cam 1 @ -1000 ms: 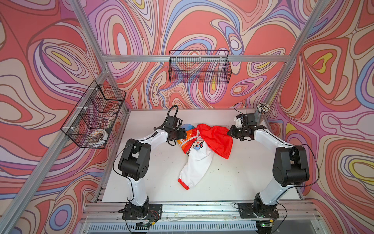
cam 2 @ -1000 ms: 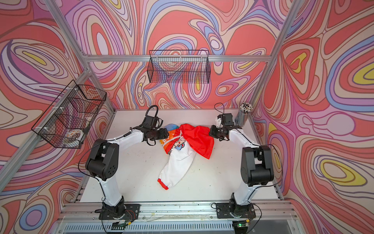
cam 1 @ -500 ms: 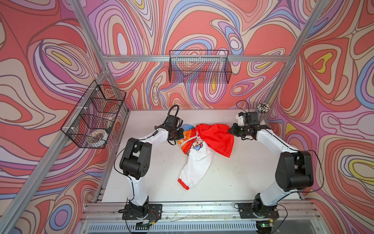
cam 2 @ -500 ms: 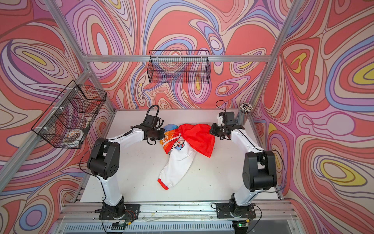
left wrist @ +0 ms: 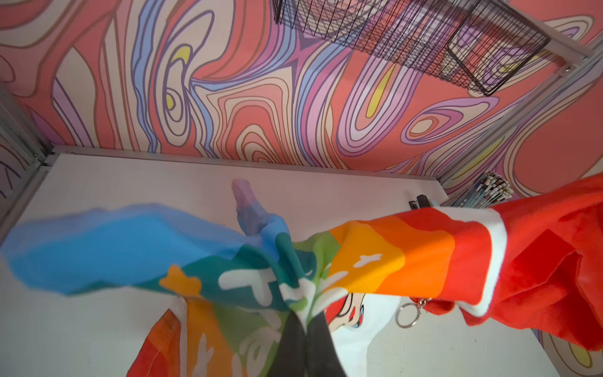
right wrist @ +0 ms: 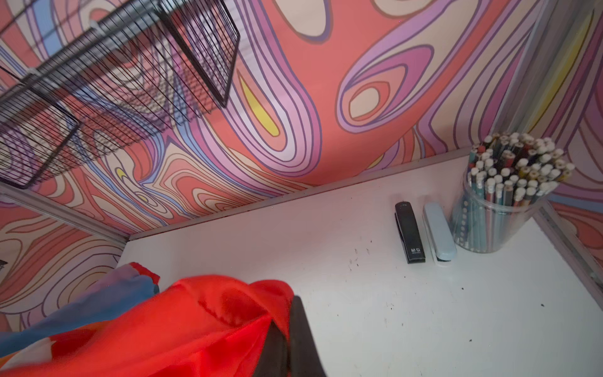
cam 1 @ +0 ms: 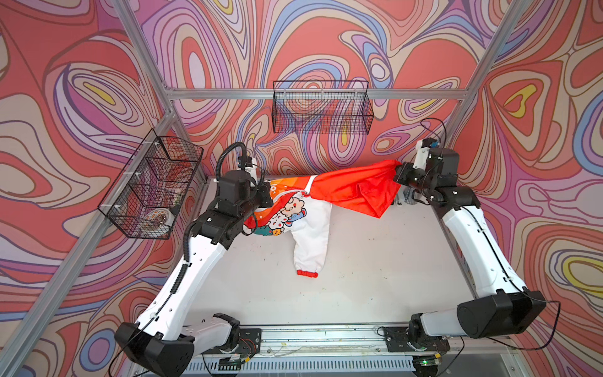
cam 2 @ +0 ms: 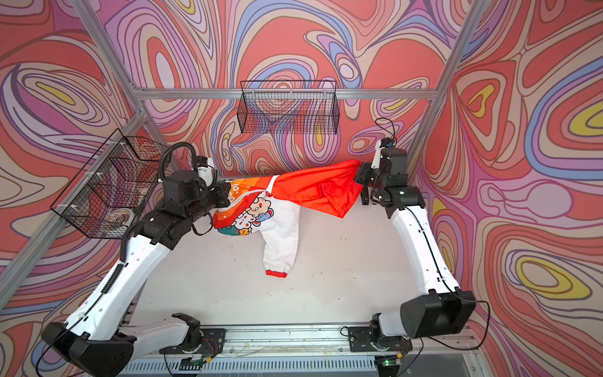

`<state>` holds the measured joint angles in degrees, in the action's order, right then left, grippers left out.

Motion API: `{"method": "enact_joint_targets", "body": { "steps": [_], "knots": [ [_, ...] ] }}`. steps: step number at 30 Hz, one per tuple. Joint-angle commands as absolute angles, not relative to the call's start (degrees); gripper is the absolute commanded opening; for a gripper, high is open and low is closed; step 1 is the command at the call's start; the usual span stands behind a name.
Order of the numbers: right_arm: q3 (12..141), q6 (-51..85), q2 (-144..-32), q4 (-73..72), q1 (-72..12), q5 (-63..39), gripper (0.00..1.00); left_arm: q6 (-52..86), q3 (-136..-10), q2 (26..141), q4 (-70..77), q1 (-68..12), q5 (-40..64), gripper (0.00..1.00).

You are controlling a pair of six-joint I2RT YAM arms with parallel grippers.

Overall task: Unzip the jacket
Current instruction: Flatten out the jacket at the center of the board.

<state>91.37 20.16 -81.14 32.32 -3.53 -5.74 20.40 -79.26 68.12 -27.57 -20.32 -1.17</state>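
Wire basket hangs on the left wall, with a round patterned item lying in its lowest compartment. Just to its right you have the left gripper, raised above the bench. In the left wrist view it is pinched together on a bunched fold of the jacket's rainbow half, among the white lettering. The jacket hangs stretched between your two arms over the far part of the bench. Its white half with the cartoon animals sags below the line of pull. One white sleeve dangles down, and you cannot tell whether its red cuff touches the bench. A metal ring hangs at the collar edge, beside the red fabric. Further right, the red hood is drawn taut up to the right gripper, which is clamped on the hood's edge. Beyond it, in the far right corner of the bench, a black stapler and a pale blue stapler lie side by side, next to a clear pencil jar.
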Motion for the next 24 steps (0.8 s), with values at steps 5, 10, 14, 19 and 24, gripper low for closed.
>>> {"method": "enact_joint_targets", "body": {
  "steps": [5, 10, 14, 19, 24],
  "knots": [
    [96.5, 19.1, -79.6, 35.9, -3.2, -5.4, 0.00, 15.0, -83.8, 63.2, -36.5, -20.0, -4.0, 0.00],
    [98.6, 18.7, -80.7, 38.5, -3.2, -7.7, 0.00, 13.5, -84.6, 63.0, -37.7, -20.0, -5.3, 0.00],
    [100.1, 19.6, -82.9, 38.5, -3.2, -8.5, 0.00, 12.9, -85.7, 65.2, -36.4, -20.0, -6.1, 0.00],
    [110.0, 21.9, -92.0, 38.4, -3.2, -14.0, 0.00, 10.9, -94.4, 71.9, -36.5, -20.0, -12.4, 0.00],
    [125.9, 24.1, -101.1, 40.9, -3.2, -21.3, 0.00, 9.9, -106.9, 76.9, -39.5, -20.0, -11.6, 0.00]
  ]
}}
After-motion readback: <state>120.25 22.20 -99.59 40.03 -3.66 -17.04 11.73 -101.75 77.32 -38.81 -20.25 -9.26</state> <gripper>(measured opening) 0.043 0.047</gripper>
